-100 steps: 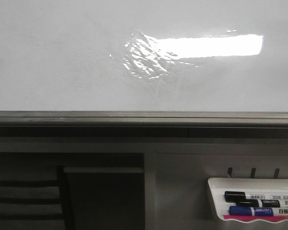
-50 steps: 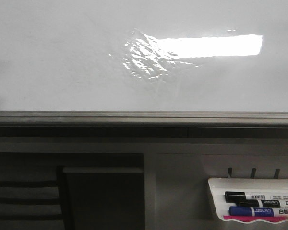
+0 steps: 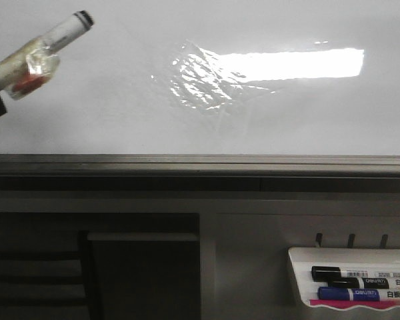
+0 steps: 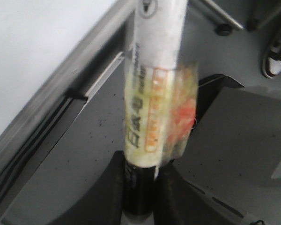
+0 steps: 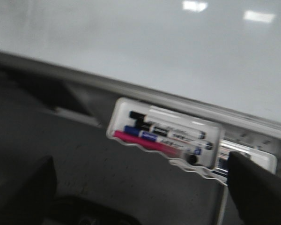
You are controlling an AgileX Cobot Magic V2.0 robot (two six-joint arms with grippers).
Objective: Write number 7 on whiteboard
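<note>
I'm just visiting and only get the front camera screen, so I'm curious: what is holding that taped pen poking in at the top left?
Observer: The left gripper. Its two dark fingers are shut on the black end of the marker.
Visitor: And the other arm? I can't see it at all.
Observer: The right gripper is open and holds nothing. Its camera looks at the marker tray below the board's rail.
</note>
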